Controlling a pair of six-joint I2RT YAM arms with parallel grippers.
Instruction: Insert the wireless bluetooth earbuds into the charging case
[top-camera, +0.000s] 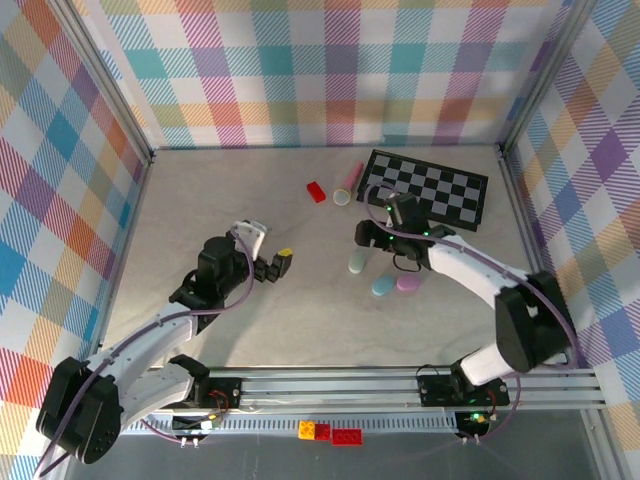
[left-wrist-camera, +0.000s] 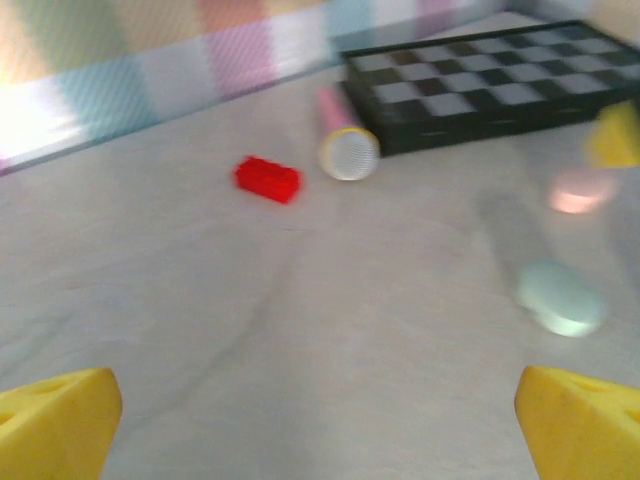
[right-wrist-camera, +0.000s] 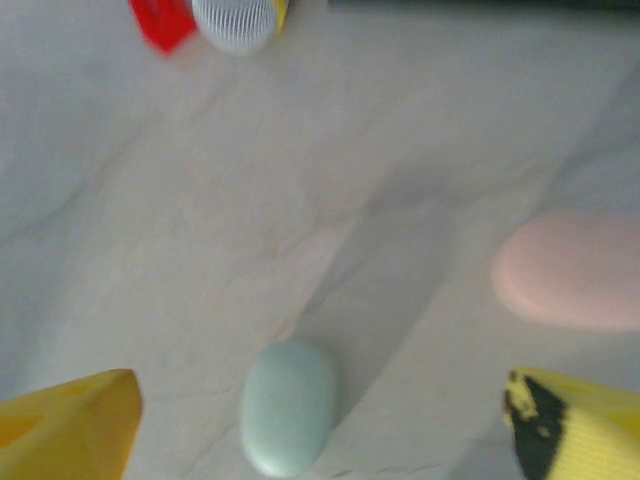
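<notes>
A closed mint oval charging case (right-wrist-camera: 288, 405) lies on the table between the wide-apart yellow fingers of my right gripper (right-wrist-camera: 322, 432), and neither finger touches it. From above, that case (top-camera: 358, 262) sits just below the right gripper (top-camera: 370, 243). A blue case (top-camera: 383, 287) and a pink case (top-camera: 408, 283) lie beside it, both closed; the pink case (right-wrist-camera: 570, 270) is in front of the right gripper. My left gripper (top-camera: 278, 260) is open and empty over bare table to the left, its yellow fingertips (left-wrist-camera: 55, 420) far apart. The earbuds are hidden.
A red brick (top-camera: 316, 191) and a pink toy microphone (top-camera: 347, 184) lie at the back centre. A folded chessboard (top-camera: 425, 190) lies at the back right. Plaid walls enclose the table on three sides.
</notes>
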